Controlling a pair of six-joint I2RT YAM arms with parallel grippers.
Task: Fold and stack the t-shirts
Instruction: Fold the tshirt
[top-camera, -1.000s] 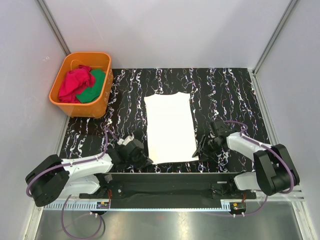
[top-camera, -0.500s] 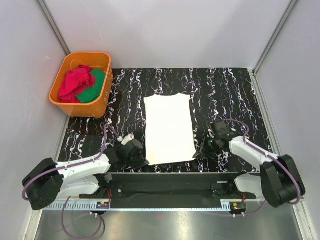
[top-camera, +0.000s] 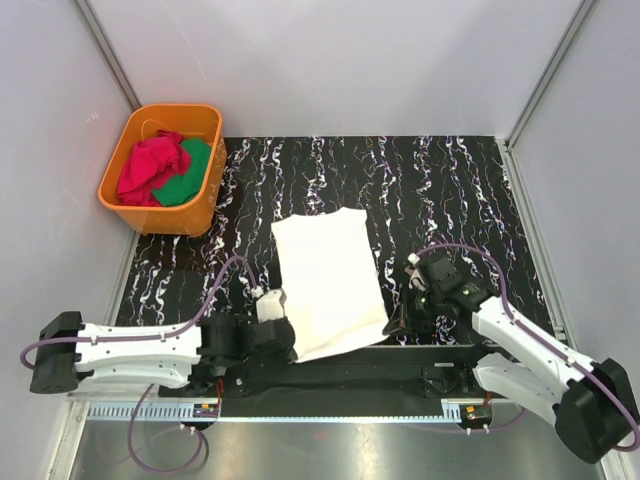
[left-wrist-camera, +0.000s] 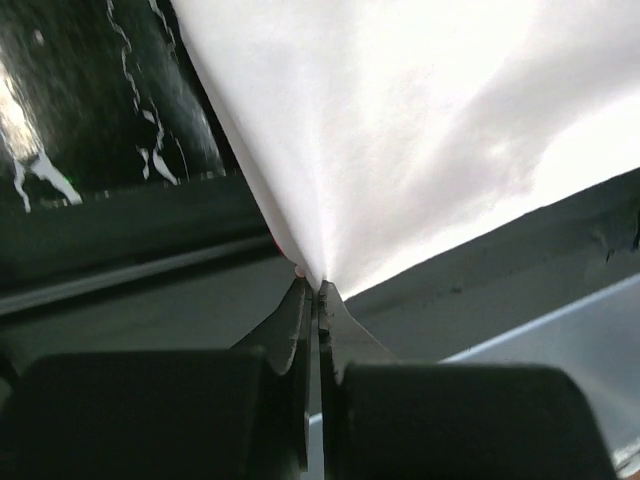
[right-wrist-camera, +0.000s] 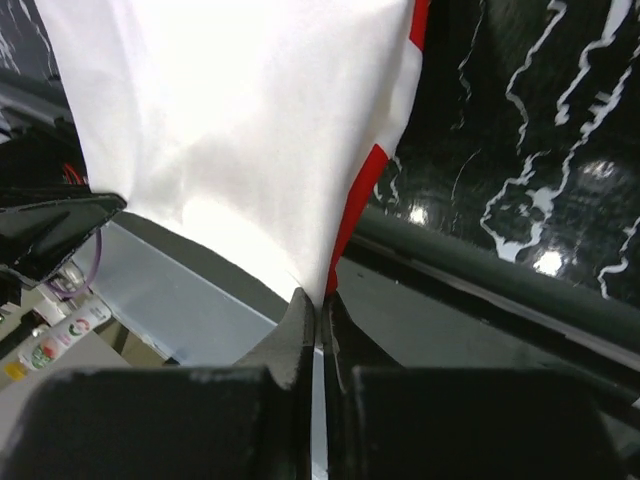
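Left gripper (left-wrist-camera: 312, 287) pinches the near-left corner of the cream-white t-shirt (top-camera: 325, 275). Right gripper (right-wrist-camera: 320, 297) pinches the near-right corner, a red edge showing beside it. The shirt lies mid-table, its near hem raised. I judge a lengthwise fold is starting; next, carry both corners evenly toward the collar. Both arms lie low, reaching inward.

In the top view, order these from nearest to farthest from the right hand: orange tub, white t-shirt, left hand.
1. white t-shirt: its near corner is in the right hand.
2. left hand: leftward, at the other near corner.
3. orange tub: far-left back.
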